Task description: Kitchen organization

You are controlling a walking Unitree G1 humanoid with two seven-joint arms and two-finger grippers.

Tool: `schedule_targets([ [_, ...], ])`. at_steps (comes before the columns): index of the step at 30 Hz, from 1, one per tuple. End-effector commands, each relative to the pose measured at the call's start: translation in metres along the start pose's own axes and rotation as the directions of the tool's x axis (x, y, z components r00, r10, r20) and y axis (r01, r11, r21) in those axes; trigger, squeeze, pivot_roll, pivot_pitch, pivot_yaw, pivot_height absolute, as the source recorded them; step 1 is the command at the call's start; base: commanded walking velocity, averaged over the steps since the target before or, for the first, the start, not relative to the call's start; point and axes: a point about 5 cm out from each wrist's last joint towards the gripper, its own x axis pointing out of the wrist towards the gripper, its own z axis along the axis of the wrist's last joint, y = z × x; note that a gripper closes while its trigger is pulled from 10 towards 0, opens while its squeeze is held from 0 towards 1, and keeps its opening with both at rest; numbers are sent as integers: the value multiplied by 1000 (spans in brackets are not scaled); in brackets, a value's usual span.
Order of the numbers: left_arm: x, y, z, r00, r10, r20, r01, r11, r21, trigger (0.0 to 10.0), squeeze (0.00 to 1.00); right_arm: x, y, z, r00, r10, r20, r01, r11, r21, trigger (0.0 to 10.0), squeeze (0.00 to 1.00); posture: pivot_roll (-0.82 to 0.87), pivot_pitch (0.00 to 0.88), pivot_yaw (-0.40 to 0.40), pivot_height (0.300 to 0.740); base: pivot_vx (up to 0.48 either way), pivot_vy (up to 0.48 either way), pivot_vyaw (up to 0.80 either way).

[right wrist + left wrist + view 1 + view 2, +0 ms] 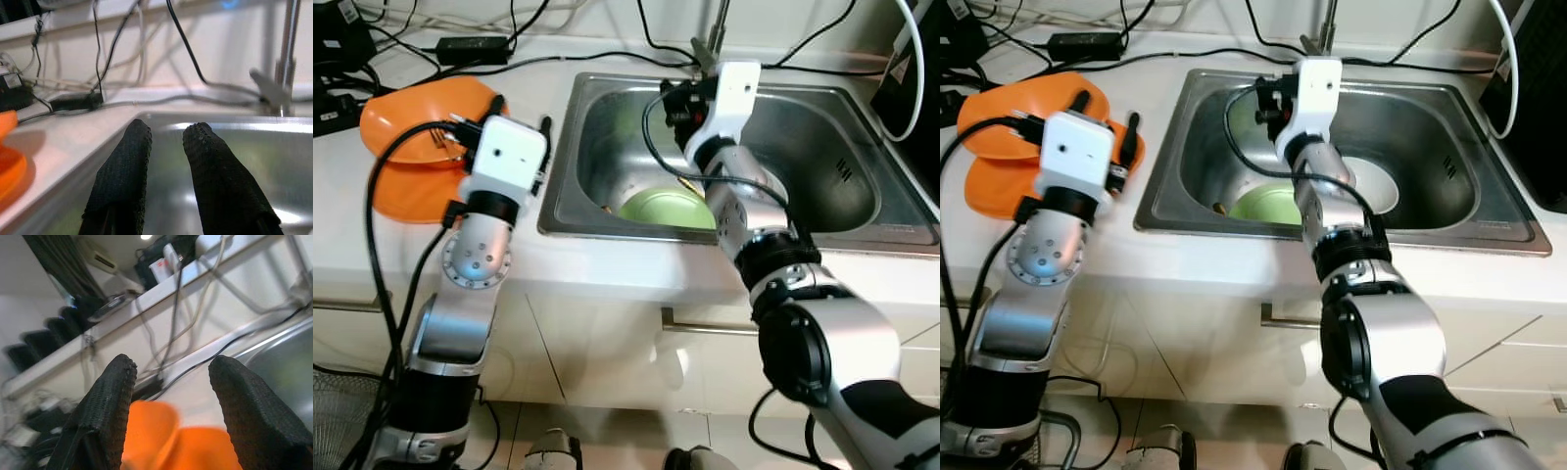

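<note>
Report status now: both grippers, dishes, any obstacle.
Left gripper open above orange plastic plates on counter. Right gripper empty, fingers slightly apart, over steel sink. Green plate lies inside sink.

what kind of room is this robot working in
Most likely a home kitchen. A stainless steel sink is set into a white countertop with a faucet behind it, a green plate lies in the basin, and orange plates sit on the counter beside it.

The sink (862, 211) is brushed stainless steel, dully reflective. Below the right pincer (166, 142), whose fingers (124, 166) are matt black with a fine rough grain, lies a glossy green plate (668, 208). Beside the left pincer (171, 377), smooth orange plastic plates (416, 122) rest on the smooth white bench (558, 93).
</note>
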Motion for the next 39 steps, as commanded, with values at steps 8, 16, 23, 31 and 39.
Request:
schedule_targets([
  [8,-23,9,-32,994,48,-102,-29,984,178,10000,0,-16,-10,-23,997,-70,-21,72,994,77,10000,0,131,78,-46,718,0,0,0],
  [16,-19,9,-43,991,41,-126,-16,981,193,10000,0,-18,-6,-26,997,-70,-15,72,993,97,10000,0,120,60,-42,718,0,0,0],
  [23,-9,8,-50,986,38,-162,0,973,230,10000,0,-18,-6,-24,997,-71,-11,72,993,95,10000,0,117,53,-45,718,0,0,0],
  [31,4,7,-57,979,21,-204,36,962,271,10000,0,-18,-7,-24,997,-74,-16,75,993,92,10000,0,105,51,-43,718,0,0,0],
  [39,9,6,-60,975,17,-220,46,959,280,7020,0,-19,-9,-24,997,-79,-18,80,993,89,10000,0,100,55,-45,718,0,0,0],
])
